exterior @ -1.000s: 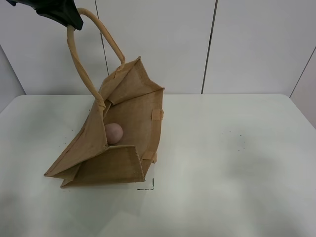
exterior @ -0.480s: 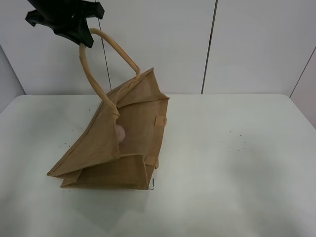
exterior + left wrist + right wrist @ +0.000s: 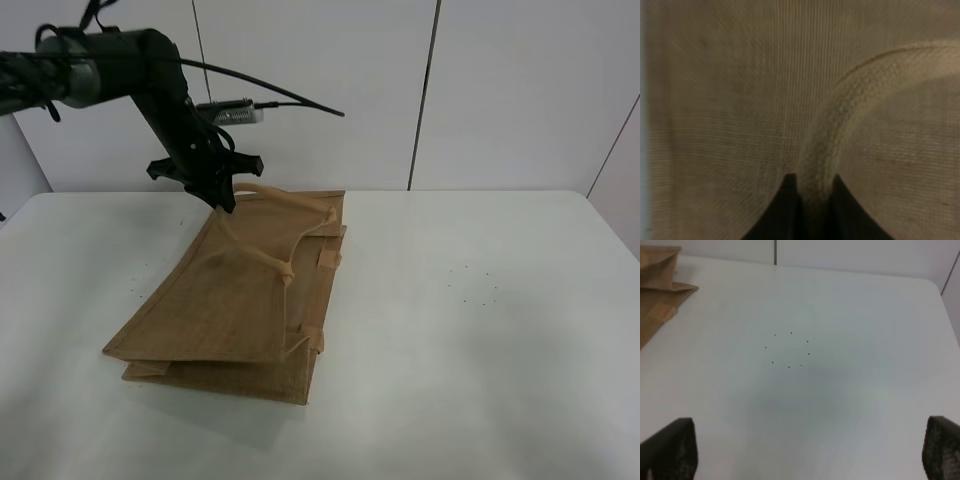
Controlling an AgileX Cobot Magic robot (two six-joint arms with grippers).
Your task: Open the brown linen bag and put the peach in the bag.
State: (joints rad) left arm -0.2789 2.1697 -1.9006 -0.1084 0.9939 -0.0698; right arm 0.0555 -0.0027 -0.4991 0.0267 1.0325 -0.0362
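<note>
1. The brown linen bag (image 3: 235, 300) lay collapsed flat on the white counter (image 3: 480, 330), its mouth side toward the right and its long axis running from the back wall toward the front left.
2. The left tool (image 3: 222, 192) was over the bag's back left corner, well above the counter, clamped shut on one pale loop handle (image 3: 840, 125); the wrist view showed the handle pinched between the dark jaws.
3. The right tool (image 3: 810, 450) stood with its jaws wide apart and nothing between them, over bare counter well to the right of the bag.
4. The peach could not be seen in any view; whether it lay inside the flattened bag could not be told.
5. The left arm was judged by far the nearer for any next move.
</note>
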